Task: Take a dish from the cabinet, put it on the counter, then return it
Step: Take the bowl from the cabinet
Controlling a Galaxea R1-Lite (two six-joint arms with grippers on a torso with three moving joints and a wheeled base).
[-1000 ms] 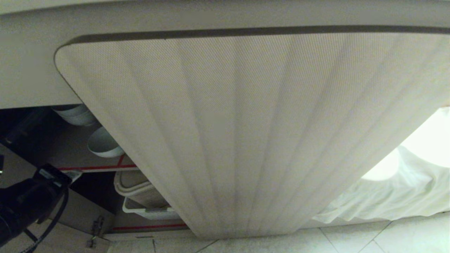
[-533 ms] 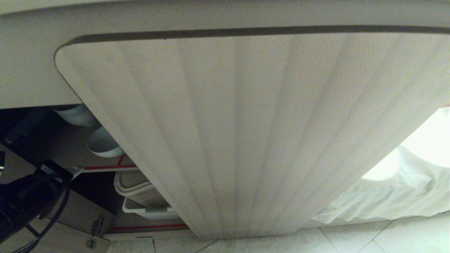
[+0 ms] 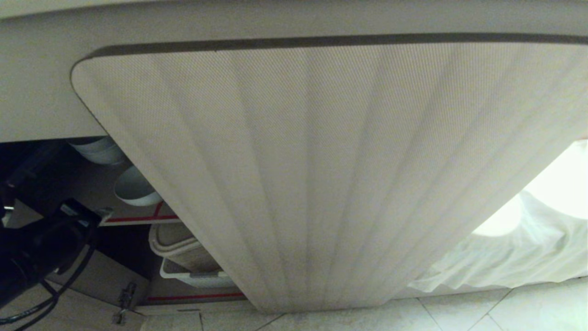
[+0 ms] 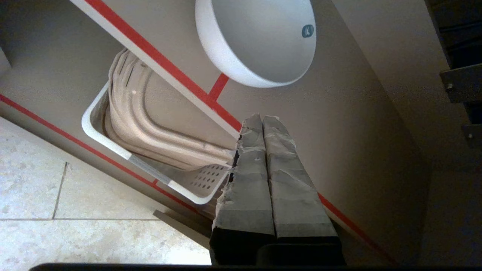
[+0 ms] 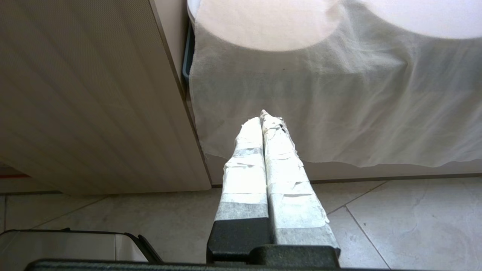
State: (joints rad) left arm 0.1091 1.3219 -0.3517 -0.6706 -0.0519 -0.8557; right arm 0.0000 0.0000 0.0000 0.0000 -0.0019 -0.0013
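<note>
Inspector: Bowls on the upper shelf?
Clerk: One single dish [image 3: 134,189], plus one stack of bowls [image 3: 98,151], number unclear.
Inspector: Baskets?
Clerk: One white basket [image 4: 113,145]. Ribbed doors [image 3: 312,170] seen: one. Grippers: two.

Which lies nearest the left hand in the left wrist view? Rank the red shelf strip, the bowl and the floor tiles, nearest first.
1. Red shelf strip: its edge runs just past the tips of the shut left hand.
2. Bowl: on the shelf, beyond the tips.
3. Floor tiles: outside the cabinet, off to the side.
</note>
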